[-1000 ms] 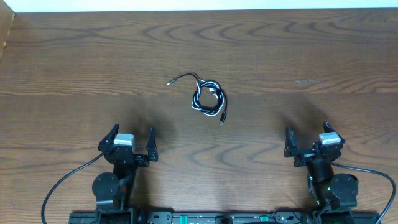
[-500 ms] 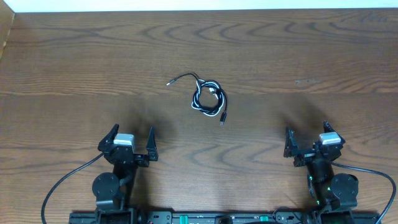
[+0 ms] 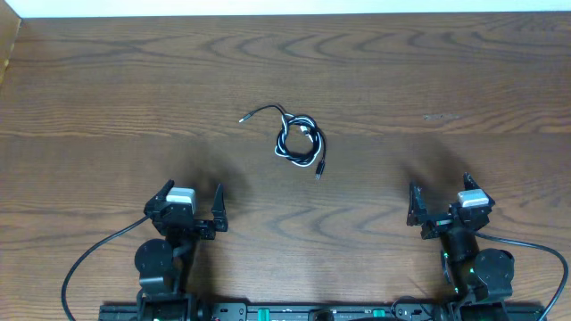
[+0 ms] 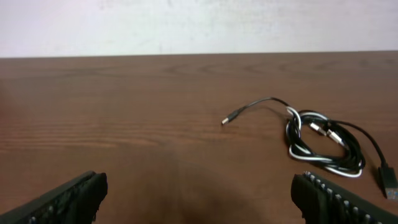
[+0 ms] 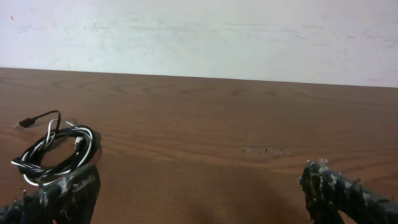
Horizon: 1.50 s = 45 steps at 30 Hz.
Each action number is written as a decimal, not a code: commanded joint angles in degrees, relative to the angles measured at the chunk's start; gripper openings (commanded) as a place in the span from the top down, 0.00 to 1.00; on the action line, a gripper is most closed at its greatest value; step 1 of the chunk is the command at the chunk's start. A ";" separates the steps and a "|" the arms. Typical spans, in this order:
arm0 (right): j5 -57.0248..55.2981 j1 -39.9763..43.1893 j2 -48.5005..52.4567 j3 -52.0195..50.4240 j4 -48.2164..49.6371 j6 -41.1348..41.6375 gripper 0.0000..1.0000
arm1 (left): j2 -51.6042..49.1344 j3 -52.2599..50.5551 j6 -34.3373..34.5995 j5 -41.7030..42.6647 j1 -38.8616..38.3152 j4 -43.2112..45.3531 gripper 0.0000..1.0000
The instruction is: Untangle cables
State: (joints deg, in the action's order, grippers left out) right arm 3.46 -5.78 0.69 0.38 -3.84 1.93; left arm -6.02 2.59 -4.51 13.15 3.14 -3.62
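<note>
The black cable (image 3: 316, 143) and the white cable (image 3: 284, 143) lie coiled together in one small bundle at the middle of the wooden table (image 3: 464, 80). A black plug end (image 3: 242, 118) sticks out to the upper left, another (image 3: 318, 174) points down. The bundle shows in the left wrist view (image 4: 323, 143) and the right wrist view (image 5: 53, 152). My left gripper (image 3: 190, 201) is open and empty, below and left of the bundle. My right gripper (image 3: 439, 199) is open and empty, below and right of it.
The robot's thicker black arm cables (image 3: 89, 263) run along the near edge by both bases. A pale wall (image 5: 199, 31) stands behind the table's far edge. A faint scuff mark (image 3: 440, 117) is on the wood at the right.
The left gripper has shifted very slightly right and down. The cables and the right arm have not moved.
</note>
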 commanded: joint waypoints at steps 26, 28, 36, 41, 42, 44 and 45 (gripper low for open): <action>0.37 0.13 3.58 6.16 -1.29 2.29 0.01 | -6.16 6.49 2.93 1.01 -0.33 2.12 0.00; 1.29 0.13 5.11 9.25 -3.06 2.29 0.01 | -9.01 9.07 2.84 2.60 -0.33 1.40 0.01; 5.09 0.13 17.27 26.64 -12.52 2.29 0.01 | -25.86 28.46 2.34 3.10 -0.39 -9.31 0.00; 6.19 0.24 27.93 39.10 -20.44 2.27 0.01 | -38.38 43.36 -0.22 3.08 -2.64 -18.34 0.00; 6.21 0.22 31.15 42.51 -23.15 2.25 0.01 | -41.68 46.95 -0.20 3.08 -3.74 -20.15 0.00; 7.30 0.24 35.43 47.04 -26.95 1.95 0.01 | -46.45 51.82 -0.20 3.08 -5.62 -22.71 0.01; 9.03 0.24 38.14 49.86 -29.20 0.68 0.01 | -49.79 55.08 -0.20 3.06 -7.10 -24.52 0.01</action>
State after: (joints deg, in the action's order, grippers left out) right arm 9.28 -5.78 33.28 44.03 -30.20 3.44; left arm -48.97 50.09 -3.44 15.35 -0.99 -25.45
